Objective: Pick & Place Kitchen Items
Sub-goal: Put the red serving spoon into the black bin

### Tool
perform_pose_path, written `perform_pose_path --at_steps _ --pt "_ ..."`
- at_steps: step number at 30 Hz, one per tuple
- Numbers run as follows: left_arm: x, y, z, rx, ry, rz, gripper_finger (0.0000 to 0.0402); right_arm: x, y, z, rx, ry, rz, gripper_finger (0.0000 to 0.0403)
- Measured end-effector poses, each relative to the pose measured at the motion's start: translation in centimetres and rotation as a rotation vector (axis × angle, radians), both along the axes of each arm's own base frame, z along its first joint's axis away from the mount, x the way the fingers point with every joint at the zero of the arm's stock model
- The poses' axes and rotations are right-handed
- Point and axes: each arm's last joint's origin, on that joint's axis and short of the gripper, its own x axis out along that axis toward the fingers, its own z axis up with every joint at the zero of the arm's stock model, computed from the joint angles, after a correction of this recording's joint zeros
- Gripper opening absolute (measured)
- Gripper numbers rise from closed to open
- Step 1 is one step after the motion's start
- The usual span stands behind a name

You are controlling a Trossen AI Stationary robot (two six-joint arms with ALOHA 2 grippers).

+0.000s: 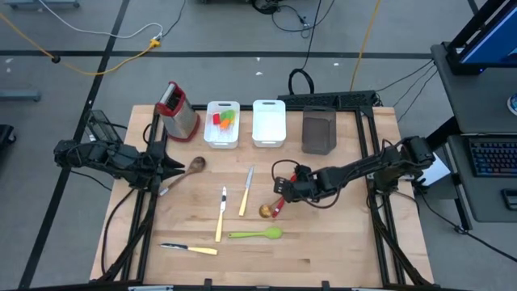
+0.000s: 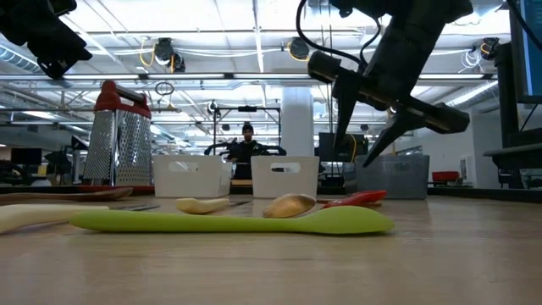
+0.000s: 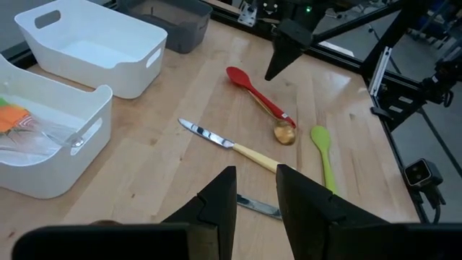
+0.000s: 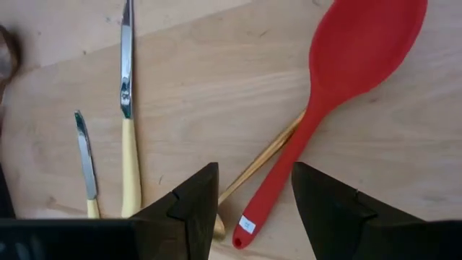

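Near the desk's (image 1: 323, 250) middle, your right gripper (image 4: 253, 195) hangs above the red spoon (image 4: 339, 87), fingers (image 4: 193, 209) parted and empty, its handle end showing between them. A gold spoon (image 4: 263, 162) lies crossed under it. Your left gripper (image 3: 254, 195) waits at the left edge, fingers narrowly apart, holding nothing.

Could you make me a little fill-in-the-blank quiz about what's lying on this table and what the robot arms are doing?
1. The right gripper hovers open above the long ____ spoon.
2. The box grater stands on the table next to the white bin that holds ____ spatulas.
3. The green spoon lies ____ on the table, nearer the front edge than two of the knives.
4. The left gripper is holding ____.

Missing words: red; colourful; flat; nothing
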Motion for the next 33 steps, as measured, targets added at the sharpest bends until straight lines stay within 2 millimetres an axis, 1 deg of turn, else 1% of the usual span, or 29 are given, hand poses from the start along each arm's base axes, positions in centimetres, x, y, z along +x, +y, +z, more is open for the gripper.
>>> perform_pose_path --at_steps 6,19,29,33 --pt "0.0 0.0 0.0 0.0 0.0 0.0 0.0102 0.15 0.08 0.05 0.014 -0.009 0.035 0.0169" --pt "0.01 0.0 0.02 0.0 -0.003 0.0 0.0102 -0.29 -0.43 -0.19 0.022 0.044 -0.023 0.0169" --pt "0.03 0.0 0.07 0.01 -0.008 -0.002 0.0102 -0.42 -0.46 -0.26 0.022 0.059 -0.029 0.0169" --pt "0.03 0.0 0.07 0.01 -0.008 -0.001 0.0102 -0.6 -0.5 -0.64 0.03 0.059 -0.047 0.0169"
